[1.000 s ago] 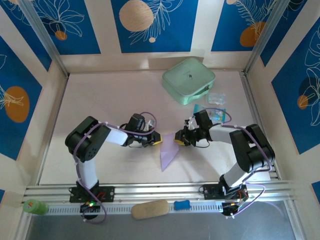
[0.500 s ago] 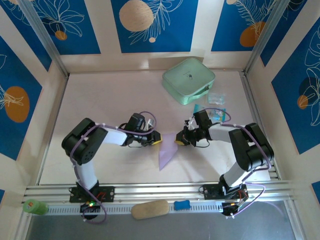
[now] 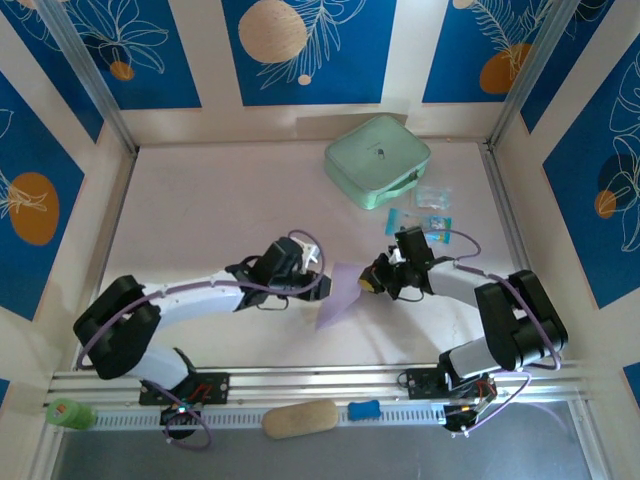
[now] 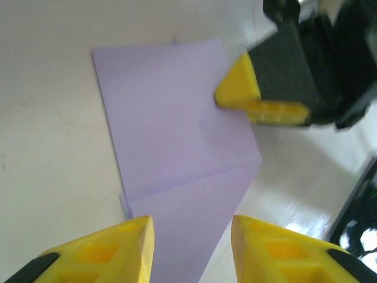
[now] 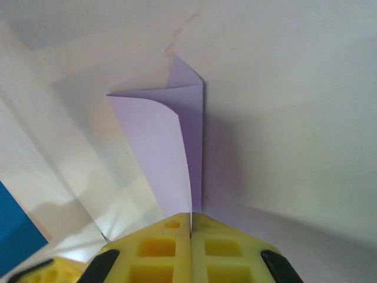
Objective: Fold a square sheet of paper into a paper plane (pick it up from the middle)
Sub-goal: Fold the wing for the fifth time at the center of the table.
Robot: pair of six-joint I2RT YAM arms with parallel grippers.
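Observation:
The lavender sheet of paper [image 3: 338, 295], folded into a long tapering shape, lies at the table's middle between both grippers. My left gripper [image 3: 322, 285] is above its left edge. In the left wrist view the paper [image 4: 171, 130] lies flat with a crease across it, and the left gripper [image 4: 191, 227] is open, its yellow fingers [image 4: 126, 247] apart over the paper's near end. My right gripper [image 3: 368, 284] is shut on the paper's right edge. The right wrist view has the paper [image 5: 162, 141] pinched in the right gripper [image 5: 191, 221], one flap curling up.
A mint-green case [image 3: 377, 160] stands at the back right, with small blue and clear packets [image 3: 433, 222] just in front of it, close to the right arm. On the front rail lie a tan oblong object [image 3: 300, 418], a blue piece [image 3: 364, 409] and a green bottle [image 3: 70, 413].
The left arm has lifted off the paper and its jaws have opened. The right gripper has closed on the paper's right edge.

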